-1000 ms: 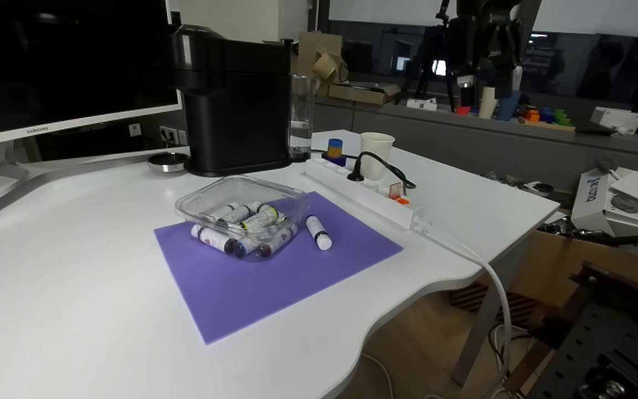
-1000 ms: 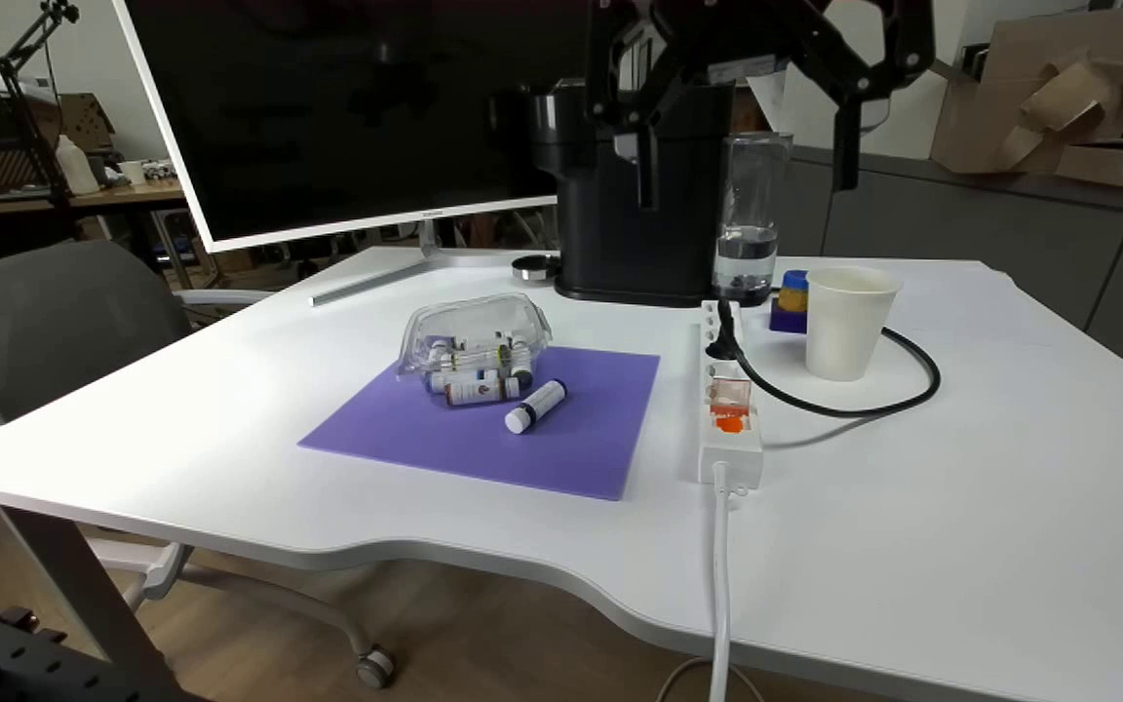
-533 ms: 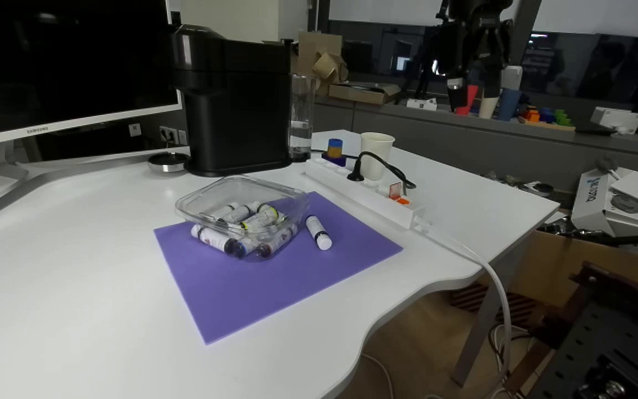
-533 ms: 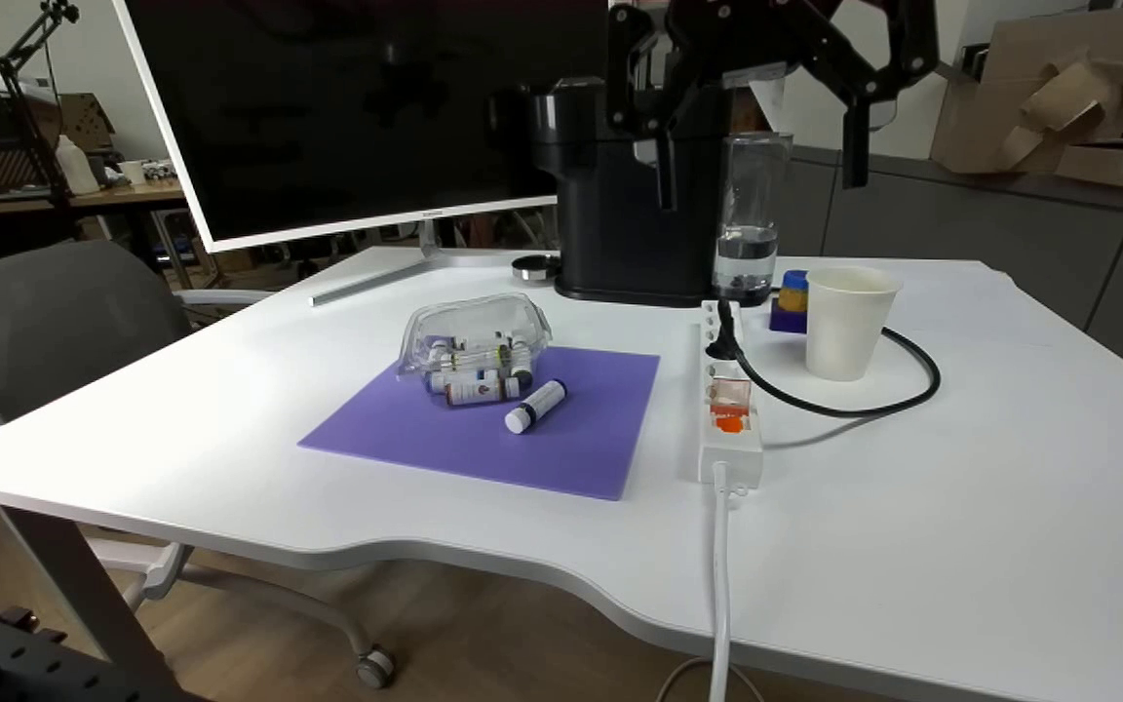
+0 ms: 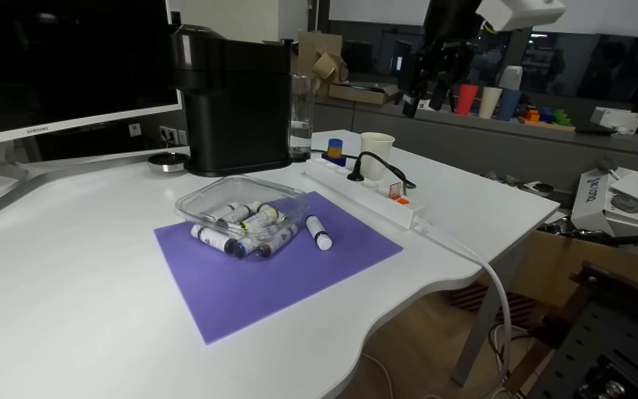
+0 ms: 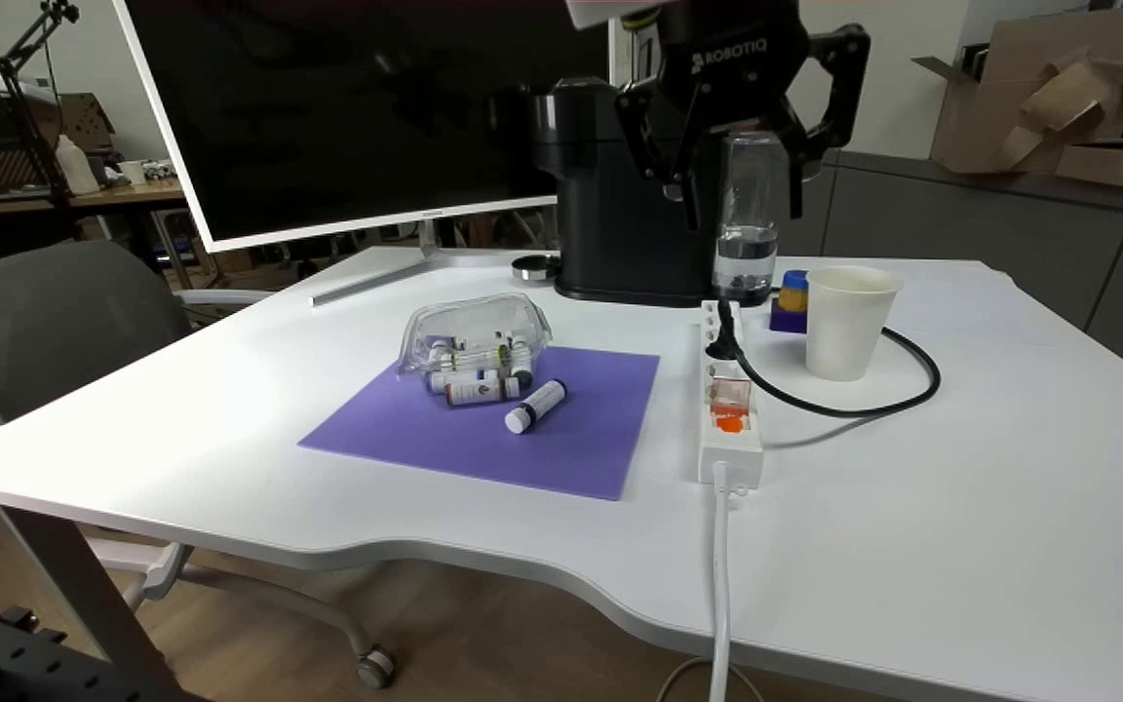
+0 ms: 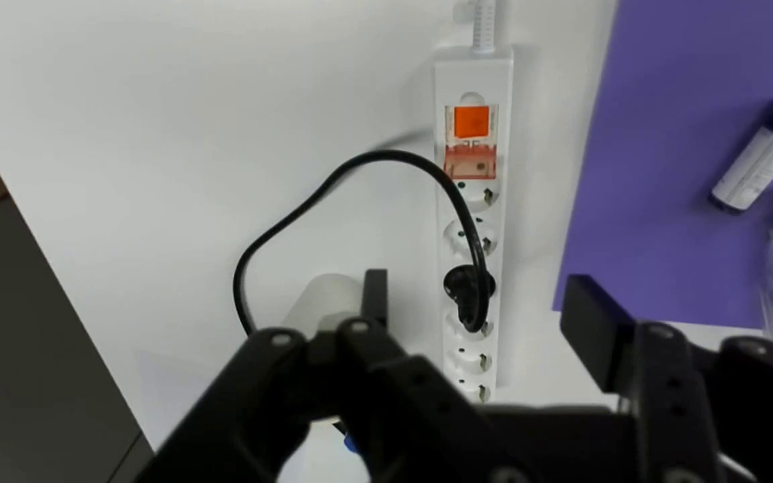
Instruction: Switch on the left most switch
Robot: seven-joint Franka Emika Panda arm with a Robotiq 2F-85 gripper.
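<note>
A white surface (image 6: 961,546) carries a white power strip (image 5: 362,195), a purple mat (image 5: 274,293) beside it and a black coffee machine (image 5: 236,111) near its uncorded end. The gripper (image 6: 745,207) hangs above the strip, fingers spread wide, the red-orange switch (image 7: 472,122) set in the strip's corded end. Only an exterior view shows a red cup (image 5: 466,100) on a grey cabinet (image 5: 490,147) beyond the strip, and only an exterior view a grey chair (image 6: 64,322) well apart from it.

White table (image 6: 230,429) — purple mat (image 6: 561,453); power strip (image 5: 364,195); upright cup (image 6: 844,331)
</note>
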